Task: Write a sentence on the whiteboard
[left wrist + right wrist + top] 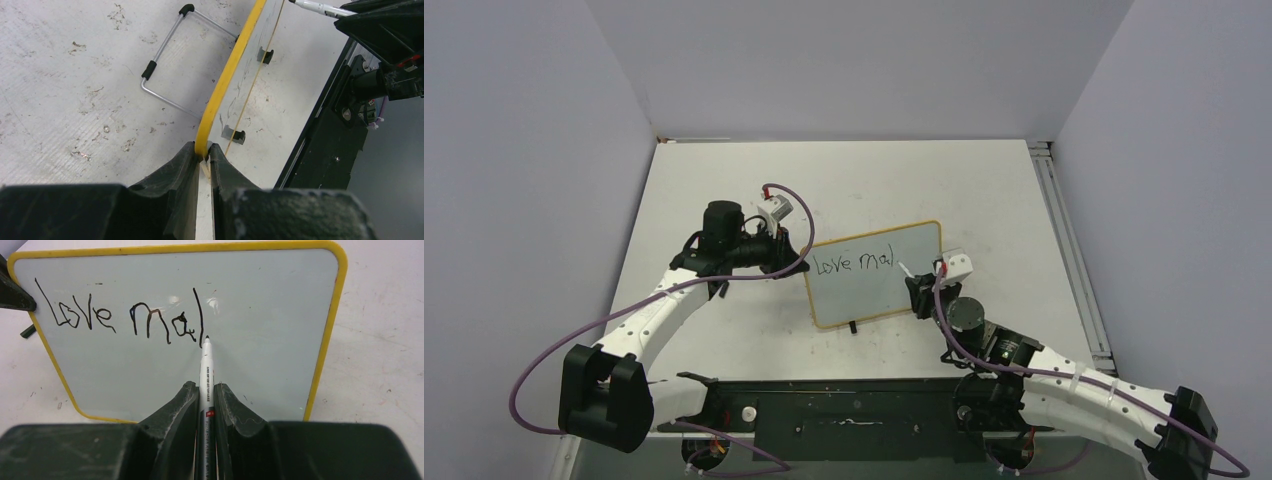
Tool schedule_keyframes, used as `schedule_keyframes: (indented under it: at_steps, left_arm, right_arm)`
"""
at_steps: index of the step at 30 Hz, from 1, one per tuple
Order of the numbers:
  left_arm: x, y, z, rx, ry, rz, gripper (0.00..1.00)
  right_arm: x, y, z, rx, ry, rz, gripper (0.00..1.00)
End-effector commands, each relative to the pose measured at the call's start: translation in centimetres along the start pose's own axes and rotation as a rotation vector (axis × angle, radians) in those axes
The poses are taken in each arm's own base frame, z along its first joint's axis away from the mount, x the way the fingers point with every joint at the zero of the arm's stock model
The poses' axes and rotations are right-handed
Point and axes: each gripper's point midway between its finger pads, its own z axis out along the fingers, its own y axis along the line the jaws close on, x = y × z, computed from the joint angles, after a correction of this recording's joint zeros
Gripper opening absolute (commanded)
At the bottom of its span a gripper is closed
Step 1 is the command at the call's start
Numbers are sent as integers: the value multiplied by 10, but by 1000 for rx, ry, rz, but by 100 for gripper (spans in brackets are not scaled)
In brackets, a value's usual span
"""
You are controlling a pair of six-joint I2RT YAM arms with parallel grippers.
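Right hand (205, 386) clamps marker (205, 367), tip at last stroke of unfinished sentence (125, 320), bare whiteboard (270, 340) lying rightward; left hand (202, 150) pinches its left edge.

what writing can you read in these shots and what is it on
"Love mal": black handwriting on the whiteboard; the last letter is only one upright stroke.
Fine print and a small red label on the marker barrel: too small to read.
No other text shows.
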Motion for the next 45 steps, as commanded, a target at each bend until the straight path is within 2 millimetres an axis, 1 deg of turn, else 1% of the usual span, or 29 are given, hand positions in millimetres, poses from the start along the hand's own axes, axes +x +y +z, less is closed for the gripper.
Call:
schedule_keyframes:
  at_steps: [1, 9, 14, 22, 28, 36, 39, 45]
  left_arm:
    - [-12, 0, -3, -18, -19, 35, 0]
    - [-12, 0, -2, -19, -18, 35, 0]
    - [-12, 0, -2, -17, -17, 34, 0]
    - [-13, 0, -2, -16, -18, 35, 0]
    - [-13, -1, -3, -14, -20, 37, 0]
    - [-14, -1, -3, -14, -22, 39, 0]
    - [-14, -1, -3, -15, -24, 41, 0]
    - [-13, -1, -3, -15, -23, 40, 0]
  right_arm:
    - [-29, -2, 3, 35, -98, 11, 5]
    - [-37, 1, 9, 37, -134, -2, 5]
    - [-36, 2, 12, 43, -134, -11, 5]
    - [-25, 0, 16, 56, -106, -32, 5]
    - [-15, 4, 17, 35, -78, -21, 5]
    - [-4, 11, 12, 16, -50, -16, 5]
    - [-2, 11, 11, 22, -47, -16, 5]
    - [-6, 6, 9, 48, -64, -9, 5]
